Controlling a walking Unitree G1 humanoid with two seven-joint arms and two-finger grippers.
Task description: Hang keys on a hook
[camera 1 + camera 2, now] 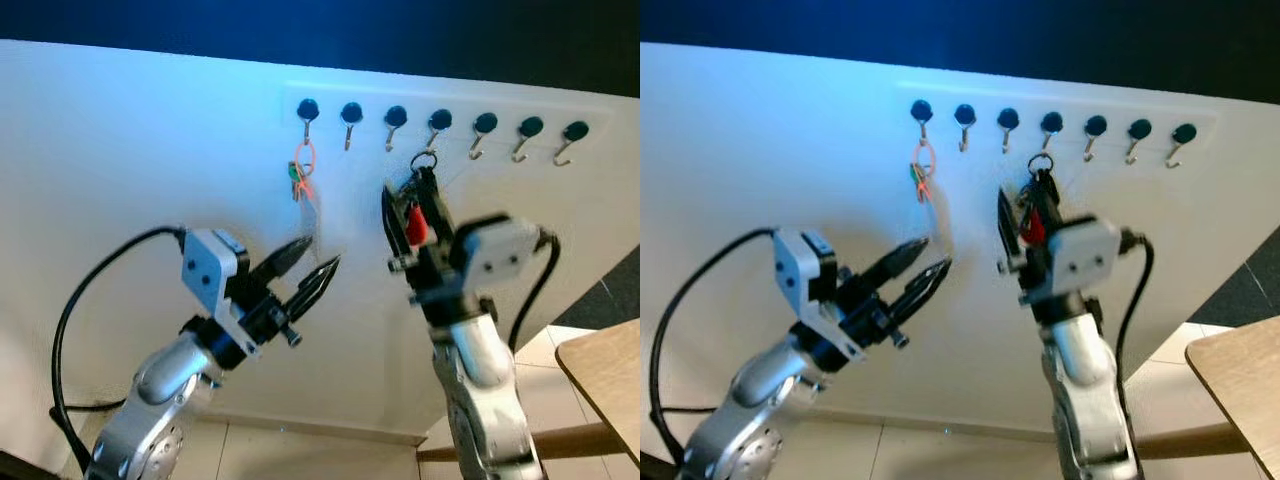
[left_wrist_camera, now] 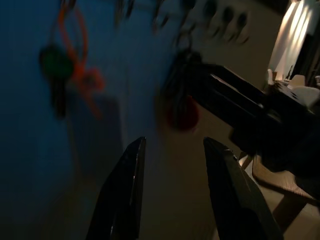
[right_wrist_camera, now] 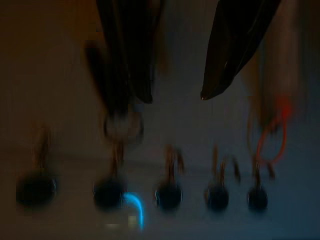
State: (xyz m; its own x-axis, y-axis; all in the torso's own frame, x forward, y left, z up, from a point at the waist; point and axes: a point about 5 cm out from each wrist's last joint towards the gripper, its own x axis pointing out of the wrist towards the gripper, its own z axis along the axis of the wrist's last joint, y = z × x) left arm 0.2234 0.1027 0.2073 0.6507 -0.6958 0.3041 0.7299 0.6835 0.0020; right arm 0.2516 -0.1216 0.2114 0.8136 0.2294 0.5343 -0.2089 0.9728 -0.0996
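Note:
A row of black-knobbed hooks (image 1: 395,118) runs along the white wall (image 1: 120,160). A key set on an orange loop (image 1: 303,170) hangs from the leftmost hook (image 1: 307,110). A second bunch with a red tag (image 1: 414,222) hangs by its metal ring (image 1: 424,160) just under the fourth hook (image 1: 437,122); whether the ring sits on the hook is too blurred to tell. My right gripper (image 1: 406,190) points up, open, one of its fingers beside that bunch. Lower left, my left gripper (image 1: 312,262) is open and holds nothing, aimed toward the wall below the orange loop.
Three bare hooks (image 1: 530,130) lie to the right of the fourth one. A wooden table corner (image 1: 605,370) juts in at the lower right over a tiled floor (image 1: 300,450). Black cables (image 1: 75,310) loop off both wrists.

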